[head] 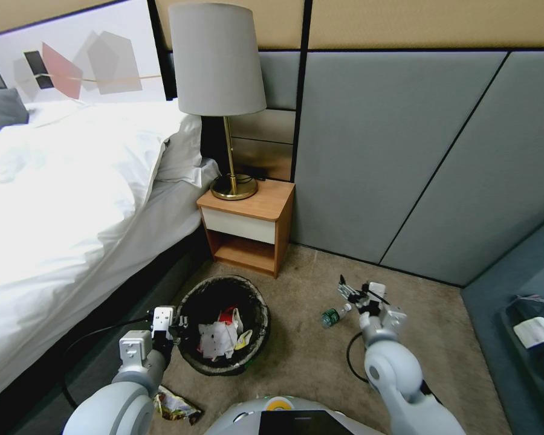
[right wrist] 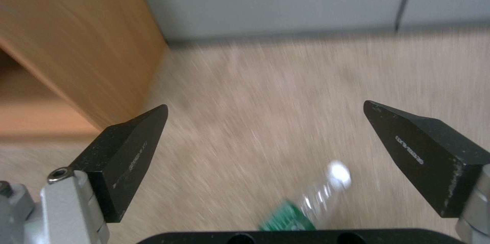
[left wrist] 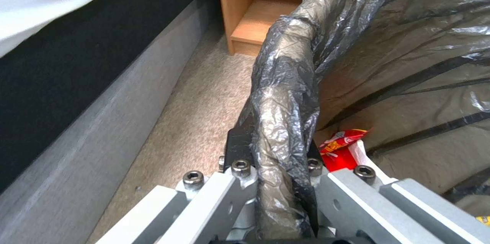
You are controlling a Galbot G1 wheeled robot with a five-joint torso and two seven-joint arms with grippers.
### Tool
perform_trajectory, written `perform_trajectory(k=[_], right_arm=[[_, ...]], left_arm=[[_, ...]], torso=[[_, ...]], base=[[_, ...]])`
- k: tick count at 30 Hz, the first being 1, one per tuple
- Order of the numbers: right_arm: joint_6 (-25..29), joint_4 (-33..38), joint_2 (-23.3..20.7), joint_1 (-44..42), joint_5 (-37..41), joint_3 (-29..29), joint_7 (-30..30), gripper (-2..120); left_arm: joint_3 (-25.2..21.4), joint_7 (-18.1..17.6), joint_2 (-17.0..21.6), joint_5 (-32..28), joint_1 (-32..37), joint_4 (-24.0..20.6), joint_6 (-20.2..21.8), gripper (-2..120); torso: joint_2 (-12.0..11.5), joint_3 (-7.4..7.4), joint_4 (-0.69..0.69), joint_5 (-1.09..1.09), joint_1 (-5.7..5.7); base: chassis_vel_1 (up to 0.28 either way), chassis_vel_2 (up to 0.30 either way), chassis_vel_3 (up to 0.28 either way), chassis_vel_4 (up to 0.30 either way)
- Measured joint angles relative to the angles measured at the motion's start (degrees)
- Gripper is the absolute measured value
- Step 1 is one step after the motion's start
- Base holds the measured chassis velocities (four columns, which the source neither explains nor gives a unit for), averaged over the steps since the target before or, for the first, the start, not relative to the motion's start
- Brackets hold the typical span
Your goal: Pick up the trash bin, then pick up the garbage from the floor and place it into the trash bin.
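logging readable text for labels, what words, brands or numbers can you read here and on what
None can be read for certain.
Right gripper fingers: small white print along each, too small to read.
Bottle: green label, blurred.
Red wrapper in the trash bin, held at its rim by the left gripper: yellow lettering, too crumpled to read.
Wrapper on the floor: print too small.

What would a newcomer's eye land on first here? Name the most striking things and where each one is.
First, the trash bin on the carpet by the bed, its bag-lined rim clamped in the left gripper, with wrappers inside. Next, the right gripper, open, poised above a small green-labelled bottle lying on the floor right of the bin. Behind stands a wooden nightstand carrying a lamp.
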Motion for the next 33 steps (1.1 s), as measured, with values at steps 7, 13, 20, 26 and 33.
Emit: perform_trajectory(k=[7, 13, 20, 26, 33], right_arm=[[-1.2, -6.8, 0.8, 5.3, 8.4, -2.6, 4.9, 100], [-3.4, -11.2, 1.5, 11.3, 17.9, -4.6, 11.5, 100], [-4.5, -14.0, 2.3, 13.9, 21.7, -6.2, 18.9, 100], [-4.7, -16.7, 3.0, 15.0, 21.5, -6.2, 20.8, 100], [-4.7, -18.3, 3.4, 15.4, 21.5, -5.3, 23.1, 100]], left_arm=[[-0.1, 0.0, 0.8, -0.6, -0.4, 0.0, 0.0, 1], [0.1, 0.0, 0.9, -0.8, -1.0, 0.0, 0.1, 1], [0.2, 0.1, 0.9, -0.8, -1.0, 0.0, 0.1, 1], [0.1, 0.1, 0.7, -0.8, -0.6, 0.0, 0.1, 1], [0.2, 0.1, 0.6, -0.7, -0.3, 0.0, 0.1, 1]], torso=[[0.0, 0.0, 0.02, 0.0, 0.0], [0.0, 0.0, 0.03, -0.01, 0.0], [0.0, 0.0, 0.02, 0.0, 0.0], [0.0, 0.0, 0.03, 0.0, 0.0], [0.0, -0.01, 0.02, 0.0, 0.0]], base=[[0.0, 0.0, 0.0, 0.0], [0.0, 0.0, 0.0, 0.0], [0.0, 0.0, 0.0, 0.0], [0.0, 0.0, 0.0, 0.0], [0.0, 0.0, 0.0, 0.0]])
